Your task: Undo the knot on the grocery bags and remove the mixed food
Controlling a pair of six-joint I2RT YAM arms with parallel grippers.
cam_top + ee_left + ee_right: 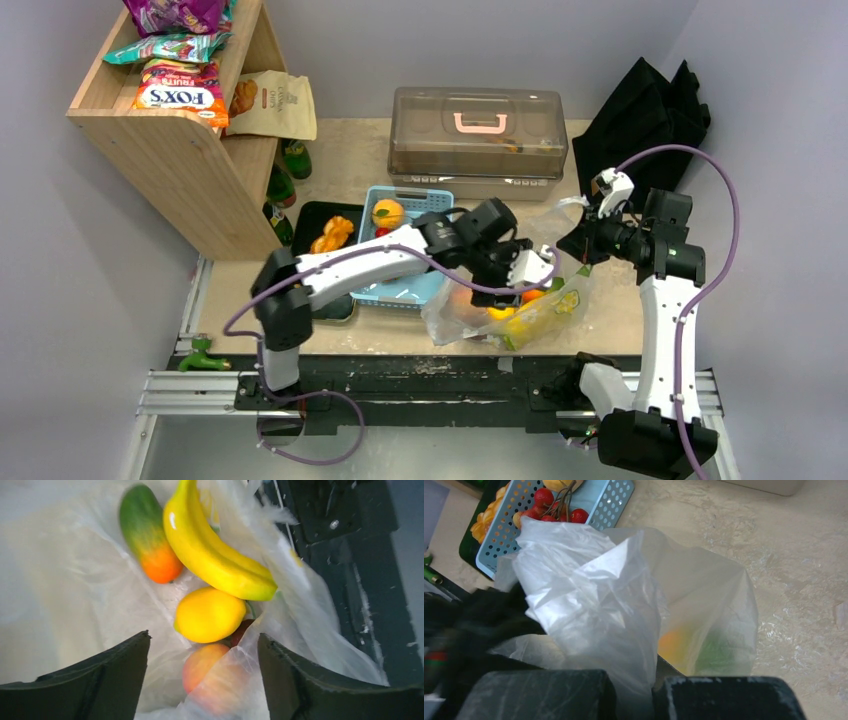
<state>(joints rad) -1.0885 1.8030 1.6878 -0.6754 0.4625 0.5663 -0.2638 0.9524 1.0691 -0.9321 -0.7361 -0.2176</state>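
The clear grocery bag [505, 318] lies at the table's front edge with its mouth open; no knot shows. My left gripper [204, 637] is open inside the mouth, its jaws either side of a peach [202, 667] half under plastic film. Beyond it lie a lemon [210, 615], a banana [215, 555] and a green-orange mango [147, 535]. From above, the left gripper [530, 270] is at the bag's top. My right gripper [588, 243] is shut on the bag's rim [589, 590] and holds it up.
A blue basket [430, 195] holds an orange fruit [388, 212] and red fruits [559, 510]. Braided bread [333, 235] lies on a black tray [305, 215]. A lidded clear box [478, 140], a wooden shelf [180, 170] with snacks and a black fabric bag [645, 110] stand behind.
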